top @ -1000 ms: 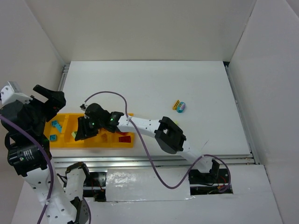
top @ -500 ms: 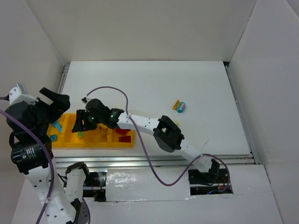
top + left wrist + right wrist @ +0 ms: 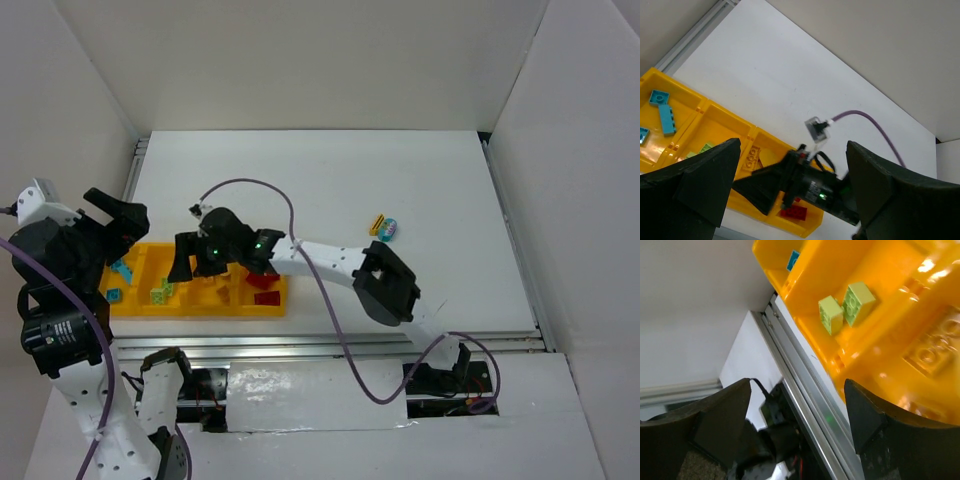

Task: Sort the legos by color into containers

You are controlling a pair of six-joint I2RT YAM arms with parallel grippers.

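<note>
Hovering wide open and empty, the right gripper (image 3: pixel 797 425) hangs over the yellow tray (image 3: pixel 200 310), just beside the compartment holding two light green legos (image 3: pixel 830 314). Teal legos (image 3: pixel 122 268) lie in the leftmost compartment and a red lego (image 3: pixel 266 296) in the rightmost. The left gripper (image 3: pixel 793 145) is also spread open, holding nothing.

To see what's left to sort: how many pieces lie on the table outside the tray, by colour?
Yellow brick: 1
Blue piece: 1
Yellow-green piece: 1, hidden under the right arm
Total: 3, well to the right of the tray.
</note>
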